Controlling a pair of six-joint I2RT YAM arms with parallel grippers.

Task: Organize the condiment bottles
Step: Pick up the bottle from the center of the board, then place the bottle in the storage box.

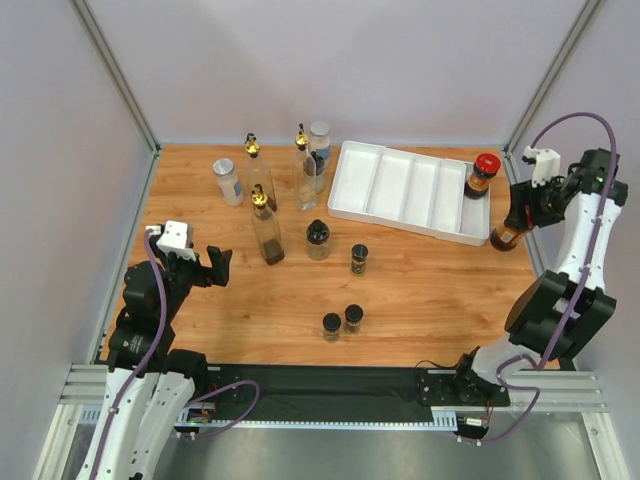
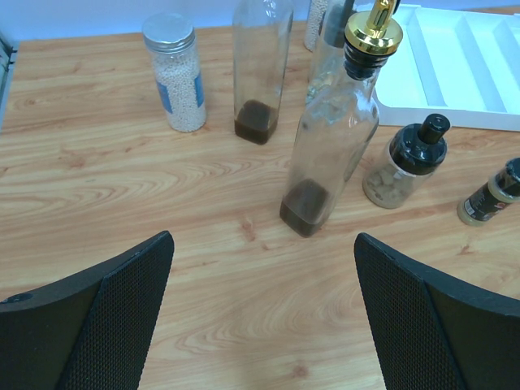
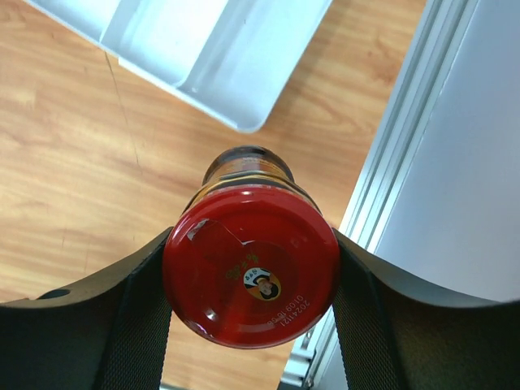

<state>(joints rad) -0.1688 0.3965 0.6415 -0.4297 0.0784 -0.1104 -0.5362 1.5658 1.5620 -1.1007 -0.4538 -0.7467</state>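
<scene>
The right gripper (image 1: 517, 216) is partly closed around a red-lidded dark jar (image 3: 250, 272) — its two fingers press against opposite sides of the lid. The jar is just off the near right corner of the white divided tray (image 1: 385, 180), close to the right edge of the worktop (image 1: 420, 290); whether its base touches the wood cannot be told. A second red-lidded jar (image 1: 482, 175) stands upright at the tray's right end, seemingly in the last compartment. The left gripper (image 2: 264, 313) is spread wide with nothing between its fingers, raised well over the left side of the worktop and facing the bottle cluster. Nearest to it stands a tall gold-spouted bottle (image 1: 265, 228) with a dark residue at its bottom; two more tall bottles (image 1: 304, 170) stand further back, left of the tray, with a silver-lidded jar (image 1: 227, 181) of pale grains to their left and another (image 1: 320, 140) behind them. Four black-capped spice jars are scattered across the middle — one larger (image 1: 317, 238), one (image 1: 359, 258) just right of it, and a pair (image 1: 342, 322) side by side nearer the arms.
</scene>
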